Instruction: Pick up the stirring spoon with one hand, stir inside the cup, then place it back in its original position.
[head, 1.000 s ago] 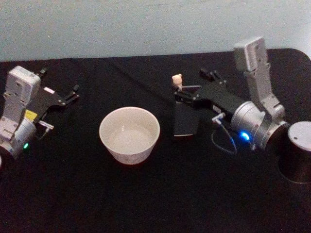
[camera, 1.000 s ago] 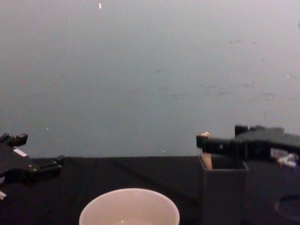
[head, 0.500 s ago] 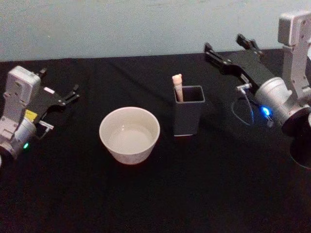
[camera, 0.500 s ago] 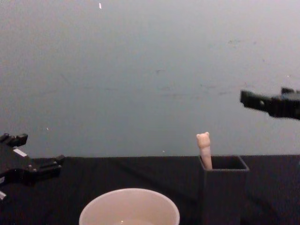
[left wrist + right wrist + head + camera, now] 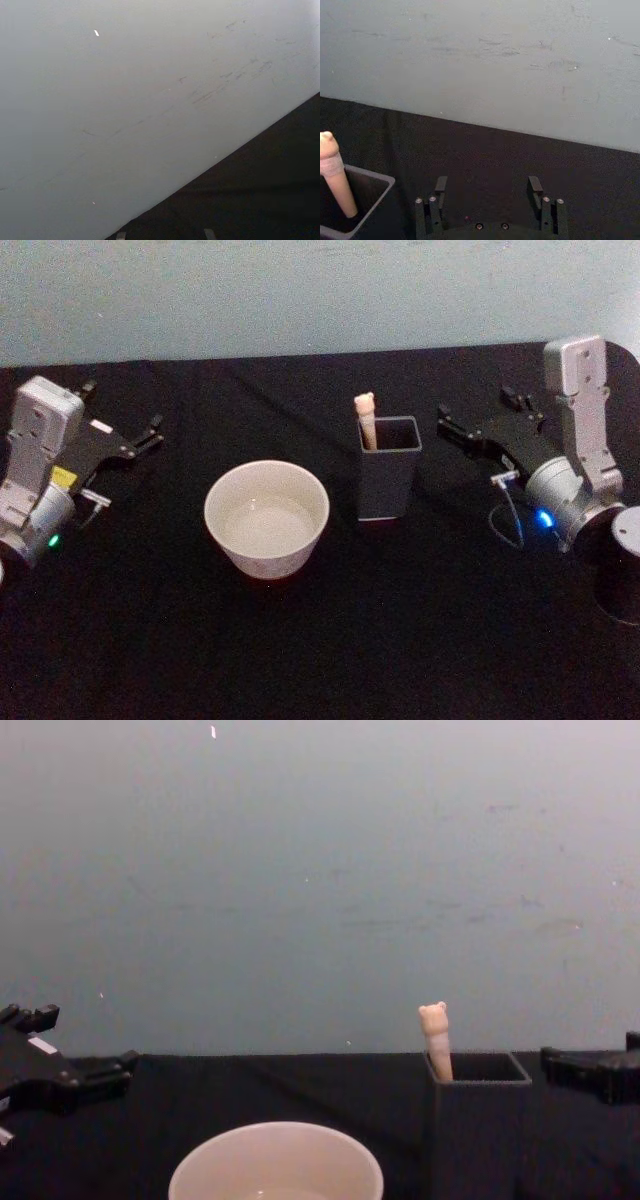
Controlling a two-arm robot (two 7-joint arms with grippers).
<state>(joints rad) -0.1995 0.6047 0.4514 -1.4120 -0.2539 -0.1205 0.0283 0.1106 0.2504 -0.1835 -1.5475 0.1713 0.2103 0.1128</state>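
The stirring spoon stands upright in a dark square holder box; its cream handle with the bear-head knob sticks out, and its bowl is hidden inside. The wide cream cup sits left of the box. My right gripper hovers open just right of the box and holds nothing. In the right wrist view its fingers stand wide apart, with the spoon off to one side. My left gripper rests open at the far left.
A black cloth covers the table up to a pale wall. A dark cylinder with a grey top stands at the right edge beside my right wrist. There is bare cloth in front of the cup and box.
My right gripper was at the spoon's handle over the box, then pulled away up and to the right. It has since come down beside the box. The spoon stays in the box.
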